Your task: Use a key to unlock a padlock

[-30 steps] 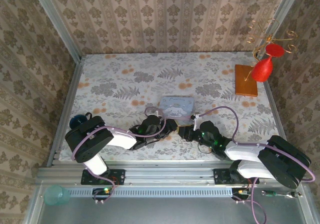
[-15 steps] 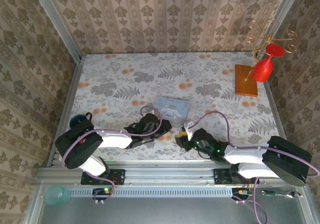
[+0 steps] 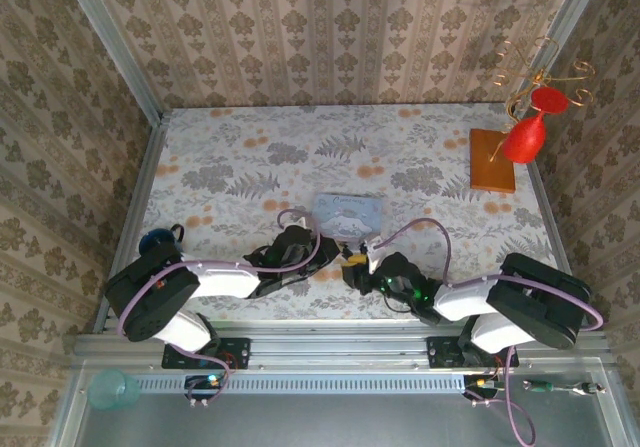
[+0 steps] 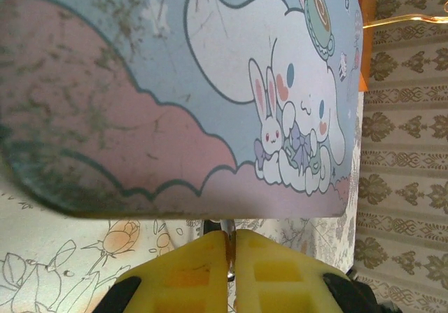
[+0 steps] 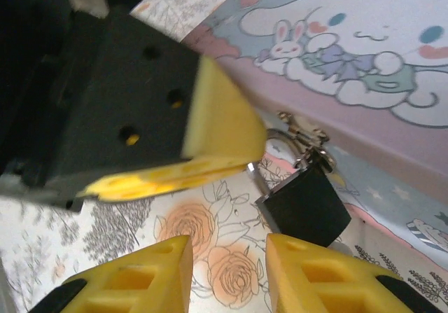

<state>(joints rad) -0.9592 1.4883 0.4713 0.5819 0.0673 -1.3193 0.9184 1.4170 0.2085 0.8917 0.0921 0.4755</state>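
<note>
The padlock [image 5: 304, 204] is a small black block with a silvery shackle [image 5: 278, 138], hanging above the floral tabletop at the front of the pastel cartoon tin [image 5: 336, 54] [image 3: 350, 210] [image 4: 140, 82]. The tin's small silvery clasp sits at the padlock's upper corner; I cannot tell whether a key is inserted. My left gripper [image 4: 229, 246] [image 3: 338, 257] is shut on a thin silvery metal piece, apparently the shackle, just below the tin's edge. My right gripper [image 5: 227, 271] [image 3: 352, 270] stands open facing the left one, its right finger [image 5: 322, 278] just short of the padlock's body.
A wooden stand [image 3: 492, 160] with a gold wire rack and a red glass [image 3: 525, 137] stands at the back right. A dark blue object [image 3: 155, 239] sits at the table's left edge. Patterned walls enclose the table. A teal cup [image 3: 112, 389] lies below the front rail.
The left gripper's jaws have closed. The right gripper has slid left until it nearly meets the left one in front of the tin. The tin has shifted slightly.
</note>
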